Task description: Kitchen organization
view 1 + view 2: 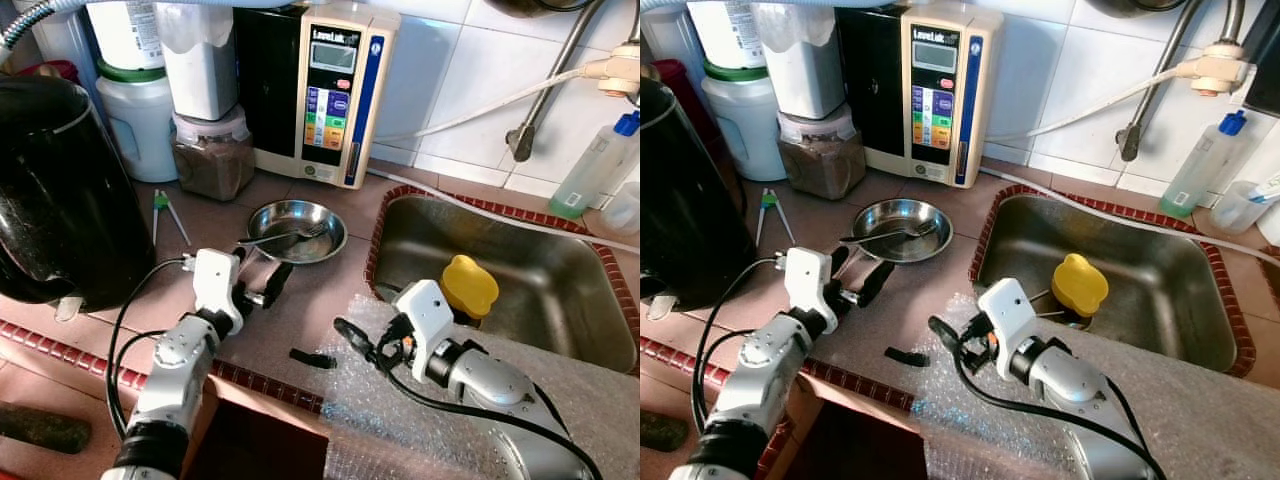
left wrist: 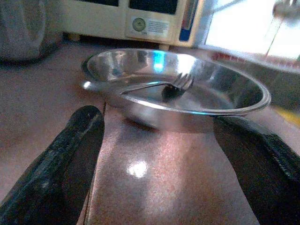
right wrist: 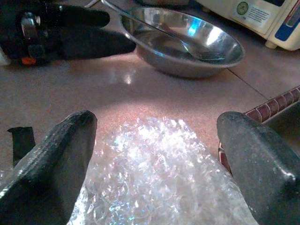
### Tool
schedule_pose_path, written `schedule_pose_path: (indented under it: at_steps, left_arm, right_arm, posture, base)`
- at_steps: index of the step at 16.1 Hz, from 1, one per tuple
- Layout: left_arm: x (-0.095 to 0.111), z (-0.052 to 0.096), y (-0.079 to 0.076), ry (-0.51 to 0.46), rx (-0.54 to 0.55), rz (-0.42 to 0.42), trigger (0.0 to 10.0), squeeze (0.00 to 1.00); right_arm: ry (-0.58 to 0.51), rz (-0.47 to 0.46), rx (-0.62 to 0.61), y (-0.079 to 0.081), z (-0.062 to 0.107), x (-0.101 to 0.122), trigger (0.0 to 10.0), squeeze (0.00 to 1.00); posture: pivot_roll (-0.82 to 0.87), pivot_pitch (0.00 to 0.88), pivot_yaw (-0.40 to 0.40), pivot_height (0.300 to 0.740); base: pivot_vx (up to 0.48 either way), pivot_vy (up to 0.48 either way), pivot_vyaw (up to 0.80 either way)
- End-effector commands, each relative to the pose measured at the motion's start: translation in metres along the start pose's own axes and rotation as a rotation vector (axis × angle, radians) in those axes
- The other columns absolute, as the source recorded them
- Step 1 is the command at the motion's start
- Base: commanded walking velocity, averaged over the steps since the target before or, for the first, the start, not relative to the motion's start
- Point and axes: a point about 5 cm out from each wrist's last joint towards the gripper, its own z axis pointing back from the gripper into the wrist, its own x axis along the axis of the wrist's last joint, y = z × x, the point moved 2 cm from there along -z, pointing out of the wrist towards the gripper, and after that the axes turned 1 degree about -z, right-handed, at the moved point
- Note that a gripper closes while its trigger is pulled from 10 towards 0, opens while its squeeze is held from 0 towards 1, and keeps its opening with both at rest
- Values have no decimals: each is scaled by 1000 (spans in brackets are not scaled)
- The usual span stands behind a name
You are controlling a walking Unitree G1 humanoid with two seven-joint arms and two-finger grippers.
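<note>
Two tools are positioned over the reddish tabletop. The left tool sits low, just short of the steel bowl, with both fingers spread apart and nothing between them; the bowl rim lies directly ahead of the gap. A fork lies inside the bowl, tines toward the far side and handle projecting over the rim toward the left tool. The right tool hovers above a sheet of bubble wrap at the front edge of the tabletop, fingers also spread wide and gripping nothing. A small black strip lies on the tabletop between the two arms. The sink to the right contains a yellow object. Behind the bowl stand a water ionizer unit and a jar of brown powder. A large black kettle occupies the left side.
</note>
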Motion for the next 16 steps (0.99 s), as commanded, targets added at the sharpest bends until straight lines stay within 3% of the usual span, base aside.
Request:
schedule_pose_path:
  at_steps: [1, 2, 3, 6, 9, 10, 12, 14, 16]
  left_arm:
    - [-10, 3, -12, 62, -62, -219, 10000, 1000]
    - [-4, 3, -10, 49, -44, -325, 10000, 1000]
    - [3, 0, -11, 19, -45, -379, 10000, 1000]
    - [14, -11, -11, 10, -16, -437, 10000, 1000]
    - [16, -6, 13, 16, 170, -324, 10000, 1000]
    - [14, -2, 19, 31, 206, -354, 10000, 1000]
    - [1, 7, 18, 87, 154, -487, 10000, 1000]
    - [-6, 9, 23, 152, 180, -479, 10000, 1000]
    - [-7, 13, 33, 178, 279, -402, 10000, 1000]
  right_arm:
    - [-3, 14, -16, -7, 2, 2, 10000, 0]
    - [-1, 17, -20, -9, 2, 2, 10000, 0]
    - [0, 18, -22, -10, 2, 2, 10000, 0]
    - [-5, 23, -23, -9, -1, 3, 10000, 0]
    - [-4, 25, -28, -9, 0, 2, 10000, 0]
    - [-3, 24, -28, -8, 1, 1, 10000, 0]
    - [-4, 21, -28, -8, 0, 1, 10000, 0]
    - [-5, 22, -24, -7, -2, 2, 10000, 0]
    - [-6, 23, -24, -8, -2, 2, 10000, 0]
  posture:
    - [66, 0, -79, 740]
    - [65, 0, -79, 740]
    - [65, 0, -79, 740]
    - [66, 0, -73, 740]
    - [65, 0, -68, 740]
    - [65, 0, -68, 740]
    - [72, 0, -67, 740]
    - [75, 0, -70, 740]
    - [76, 0, -71, 740]
  base:
    - [0, 0, 0]
    - [0, 0, 0]
    - [0, 0, 0]
    - [0, 0, 0]
    - [0, 0, 0]
    - [0, 0, 0]
    - [0, 0, 0]
    - [0, 0, 0]
    - [0, 0, 0]
